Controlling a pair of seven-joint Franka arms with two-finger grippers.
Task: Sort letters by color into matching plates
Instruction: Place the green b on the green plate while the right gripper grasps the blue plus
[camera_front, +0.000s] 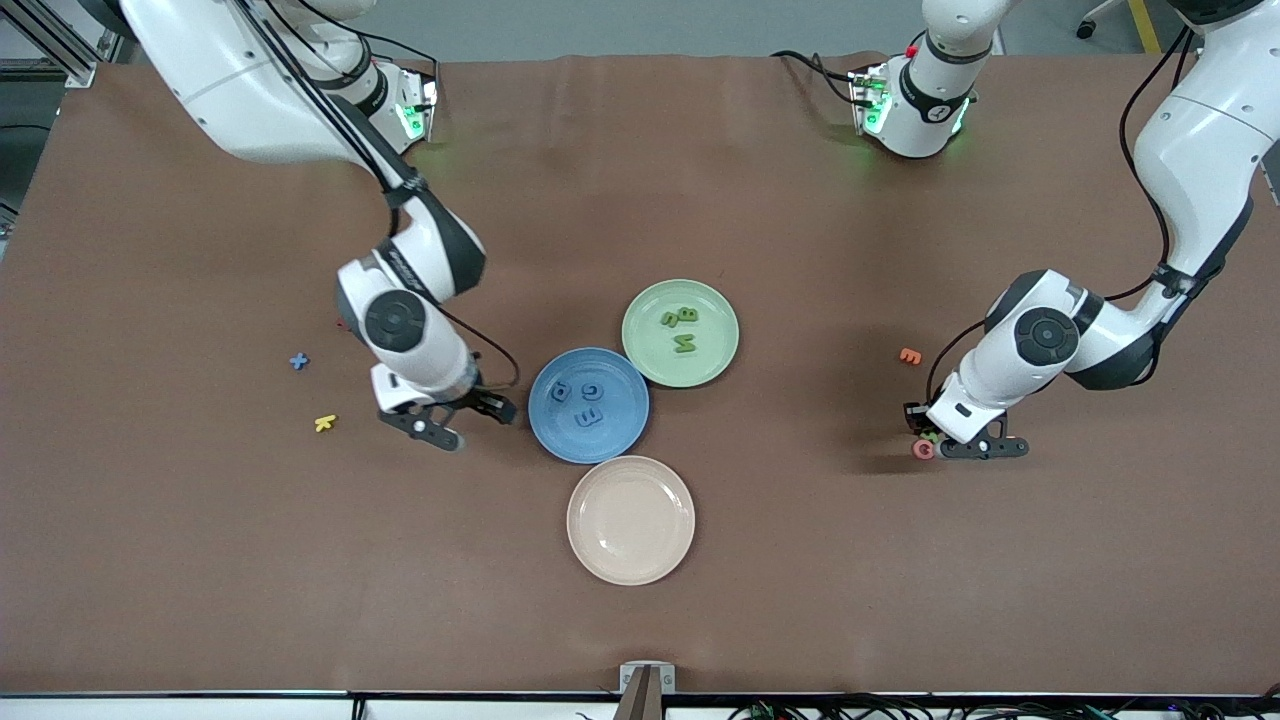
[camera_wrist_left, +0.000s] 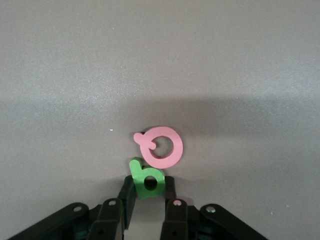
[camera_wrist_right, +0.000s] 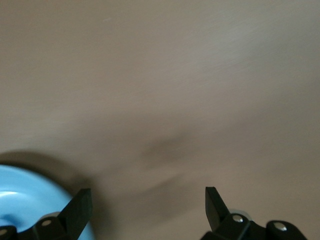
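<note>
The blue plate (camera_front: 620, 440) holds three blue letters (camera_front: 587, 416). Touching it, farther from the front camera, the pale green plate (camera_front: 716, 358) holds three green letters (camera_front: 685, 343). A blue x-shaped letter (camera_front: 298, 361) lies alone toward the right arm's end. Down at the table toward the left arm's end, my left gripper (camera_front: 938, 441) (camera_wrist_left: 148, 186) is shut on a green letter (camera_wrist_left: 146, 179) that touches a pink letter (camera_wrist_left: 162, 146). My right gripper (camera_front: 468, 420) (camera_wrist_right: 147, 200) is open and empty, well above the table beside the blue plate's rim (camera_wrist_right: 25, 195).
A beige plate (camera_front: 630, 520) sits against the blue one, nearer to the front camera. A yellow letter (camera_front: 325, 423) lies near the blue x. An orange letter (camera_front: 910, 355) lies beside the left arm's wrist. The pink letter (camera_front: 923, 450) is under the left gripper.
</note>
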